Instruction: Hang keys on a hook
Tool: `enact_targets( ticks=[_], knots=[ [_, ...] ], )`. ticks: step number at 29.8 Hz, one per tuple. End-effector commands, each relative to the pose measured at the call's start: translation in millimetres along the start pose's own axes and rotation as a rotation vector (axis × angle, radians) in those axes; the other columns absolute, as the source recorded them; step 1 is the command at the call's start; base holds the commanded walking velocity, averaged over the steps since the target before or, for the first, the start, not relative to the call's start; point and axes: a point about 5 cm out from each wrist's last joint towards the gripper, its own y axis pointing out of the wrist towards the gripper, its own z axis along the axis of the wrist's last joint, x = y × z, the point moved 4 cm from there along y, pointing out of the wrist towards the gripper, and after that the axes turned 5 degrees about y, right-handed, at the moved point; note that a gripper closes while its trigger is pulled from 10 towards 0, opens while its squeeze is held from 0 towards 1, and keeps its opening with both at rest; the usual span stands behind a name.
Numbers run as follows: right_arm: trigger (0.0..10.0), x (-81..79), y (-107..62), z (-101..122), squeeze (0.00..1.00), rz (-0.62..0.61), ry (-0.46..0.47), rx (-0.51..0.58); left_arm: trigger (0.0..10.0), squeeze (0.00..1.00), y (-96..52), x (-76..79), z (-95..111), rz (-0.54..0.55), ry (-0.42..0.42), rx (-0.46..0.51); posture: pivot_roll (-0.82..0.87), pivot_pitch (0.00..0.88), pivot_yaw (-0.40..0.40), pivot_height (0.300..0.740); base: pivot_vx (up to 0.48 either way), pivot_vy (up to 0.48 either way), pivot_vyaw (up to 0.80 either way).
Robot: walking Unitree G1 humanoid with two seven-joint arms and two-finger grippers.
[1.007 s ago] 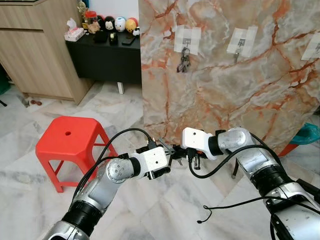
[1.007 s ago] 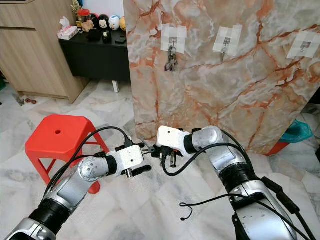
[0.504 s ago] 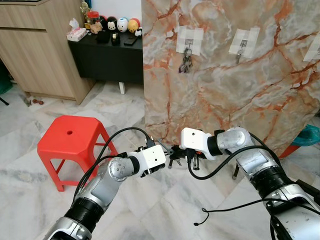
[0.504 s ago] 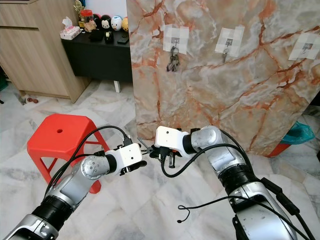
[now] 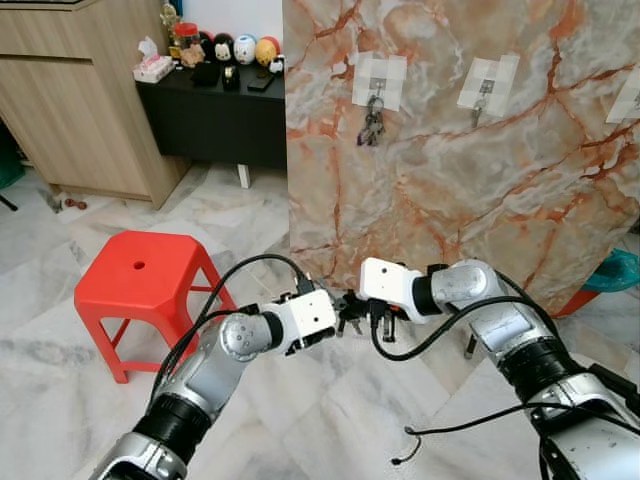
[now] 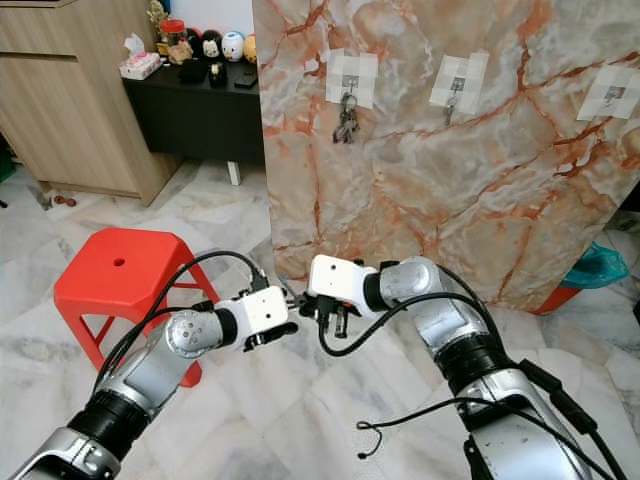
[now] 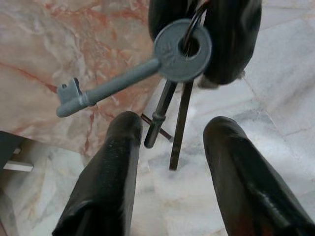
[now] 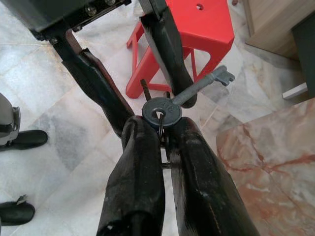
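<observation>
A bunch of grey keys [image 7: 181,48] hangs low in front of me, with my right gripper [image 8: 160,129] shut on its ring. One key [image 8: 197,89] sticks out sideways; the others dangle straight down. My left gripper [image 7: 172,123] is open, and its two black fingers [image 7: 115,162] stand on either side of the dangling keys without touching them. Both grippers meet at the keys [image 5: 350,310] above the floor. On the marble panel [image 5: 450,210] ahead, the middle hook [image 5: 482,92] holds a key. The right hook [image 5: 632,95] sits at the picture's edge.
Another key bunch [image 5: 371,125] hangs on the left hook. A red stool [image 5: 140,275] stands on my left. Behind it are a black sideboard [image 5: 215,115] with figurines and a wooden cabinet [image 5: 80,100]. A teal object [image 5: 620,270] lies at the panel's right foot.
My left gripper has moved in closer, so its open fingers now straddle the keys. The right gripper has kept its hold in about the same place.
</observation>
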Motion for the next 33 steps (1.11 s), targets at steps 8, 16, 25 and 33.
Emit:
enact_targets(
  ticks=[8,16,25,33],
  knots=[
    [10.0,-5.1,2.8,0.1,0.00,0.010,-0.007,-0.004,2.3,0.00,3.1,0.1,2.9,-0.003,0.005,-0.004,-0.01,0.000,-0.075,0.740,0.000,0.000,0.00],
    [10.0,-5.2,3.7,0.2,0.00,0.008,-0.004,-0.004,3.5,0.00,3.0,-0.7,3.4,0.001,0.001,-0.004,0.00,0.000,-0.079,0.740,0.000,0.000,0.00],
    [10.0,-6.3,3.9,0.4,0.00,0.011,-0.003,-0.003,0.0,0.00,3.5,-1.0,3.6,0.005,-0.002,-0.004,0.00,0.000,-0.081,0.740,0.000,0.000,0.00],
    [10.0,-6.0,3.3,0.5,0.00,0.012,-0.006,0.000,0.0,0.00,3.5,-1.3,4.0,0.009,-0.006,0.000,0.00,0.000,-0.081,0.740,0.000,0.000,0.00]
  ],
)
